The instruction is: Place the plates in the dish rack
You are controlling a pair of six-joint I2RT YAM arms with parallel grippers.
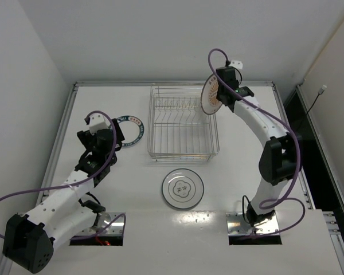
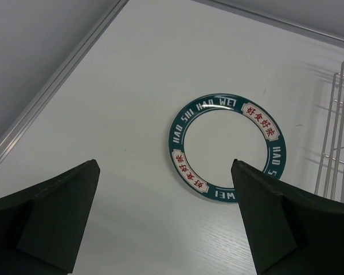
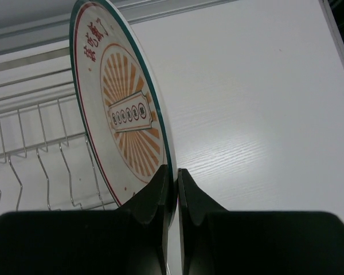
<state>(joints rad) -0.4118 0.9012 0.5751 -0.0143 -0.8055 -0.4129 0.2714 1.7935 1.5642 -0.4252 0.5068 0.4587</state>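
The silver wire dish rack (image 1: pixel 181 127) stands at the table's middle back with no plate in it. My right gripper (image 1: pixel 225 98) is shut on the rim of the orange-marked plate (image 1: pixel 211 96), holding it upright on edge above the rack's right rear corner; it also shows in the right wrist view (image 3: pixel 123 112), with the rack's wires (image 3: pixel 28 143) to its left. The blue-green rimmed plate (image 1: pixel 131 130) lies flat left of the rack. My left gripper (image 1: pixel 98 148) is open and empty, hovering just left of that plate (image 2: pixel 226 146). The grey-ringed plate (image 1: pixel 183 188) lies flat in front of the rack.
A raised metal rail (image 1: pixel 66 129) borders the table's left and back edges. Purple cables loop off both arms. Two cut-outs at the near edge hold the arm bases (image 1: pixel 255 229).
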